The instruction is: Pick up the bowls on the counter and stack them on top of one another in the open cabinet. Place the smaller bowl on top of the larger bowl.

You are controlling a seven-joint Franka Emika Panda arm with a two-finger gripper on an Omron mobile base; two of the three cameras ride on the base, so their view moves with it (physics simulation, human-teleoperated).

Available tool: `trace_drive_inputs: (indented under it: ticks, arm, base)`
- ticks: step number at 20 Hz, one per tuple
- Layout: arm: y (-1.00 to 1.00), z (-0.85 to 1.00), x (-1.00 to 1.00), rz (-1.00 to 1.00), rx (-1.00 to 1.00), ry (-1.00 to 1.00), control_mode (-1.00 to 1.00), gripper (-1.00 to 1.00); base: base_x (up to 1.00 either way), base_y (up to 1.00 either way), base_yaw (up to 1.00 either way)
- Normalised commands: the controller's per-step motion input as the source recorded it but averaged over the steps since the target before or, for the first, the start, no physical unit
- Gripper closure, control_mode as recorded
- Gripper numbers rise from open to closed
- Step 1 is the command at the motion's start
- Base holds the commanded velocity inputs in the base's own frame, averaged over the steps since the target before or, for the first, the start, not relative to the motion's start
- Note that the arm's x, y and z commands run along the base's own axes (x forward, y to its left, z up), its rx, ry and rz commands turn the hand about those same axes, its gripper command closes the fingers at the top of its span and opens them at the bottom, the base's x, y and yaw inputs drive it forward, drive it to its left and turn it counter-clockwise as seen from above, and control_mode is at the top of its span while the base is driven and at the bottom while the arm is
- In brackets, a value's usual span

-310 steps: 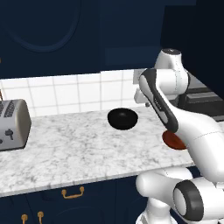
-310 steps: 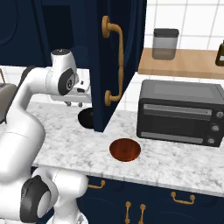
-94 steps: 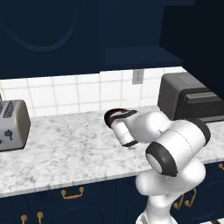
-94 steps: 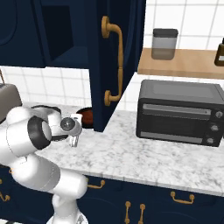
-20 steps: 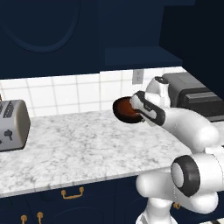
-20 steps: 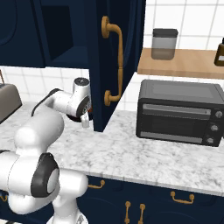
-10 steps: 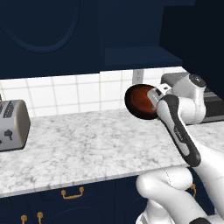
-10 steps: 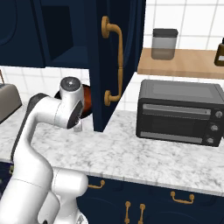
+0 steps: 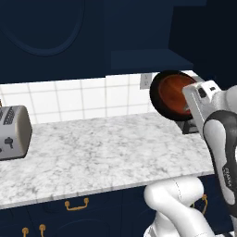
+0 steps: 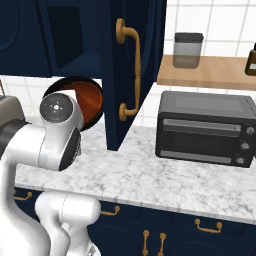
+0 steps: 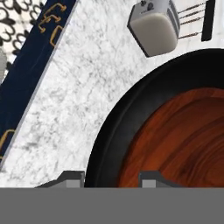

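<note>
Two bowls ride nested in the air: the brown bowl [image 9: 177,91] sits inside the black bowl [image 9: 159,102], both tipped on edge so their open faces turn toward the left base camera. They hang above the tabletop [image 9: 102,152], off its surface, just below the front edge of the cabinet [image 9: 148,59] shelf and in front of the white tiled wall. In the right base view the brown bowl [image 10: 88,106] and the black rim [image 10: 67,82] peek out from behind the arm's wrist, just left of the open cabinet door [image 10: 131,70].

The hand [image 11: 110,178] is partly closed on the black bowl's [image 11: 114,127] rim: in the hand view one fingertip [image 11: 70,177] stands outside the black wall and the other [image 11: 151,177] inside it, over the brown bowl's [image 11: 179,140] grained inner face. So the jaws pinch the rim and carry the pair.

Well left of the bowls a toaster [image 9: 14,132] stands on the tabletop; in the hand view the toaster [image 11: 157,24] shows beyond the black rim. Right of the cabinet door a dark toaster oven [image 10: 202,127] sits on the tabletop [image 10: 165,180], with a jar [image 10: 187,50] on a wooden shelf [image 10: 210,72] above it.
</note>
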Motion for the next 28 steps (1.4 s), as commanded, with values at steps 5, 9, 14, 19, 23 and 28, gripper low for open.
trace_drive_inputs:
  ticks: [5,9,14,19,23,28]
  arm:
    - [-0.05,1.0,-0.35,-0.02,0.04,-0.11,-1.0,1.0]
    - [0.0,0.57,0.9,-0.04,-0.02,0.0,-1.0,1.0]
    - [0.0,0.29,1.0,-0.04,-0.03,-0.03,-1.0,1.0]
    - [0.0,0.24,0.98,-0.03,-0.06,-0.02,-1.0,1.0]
    - [0.0,0.09,1.0,-0.03,-0.07,-0.01,-1.0,1.0]
    - [0.0,0.01,1.0,-0.05,-0.09,0.0,-1.0,1.0]
  base:
    - [0.0,0.0,0.0]
    - [0.0,0.0,0.0]
    - [0.0,0.0,0.0]
    - [0.0,0.0,0.0]
    - [0.0,0.0,0.0]
    - [0.0,0.0,0.0]
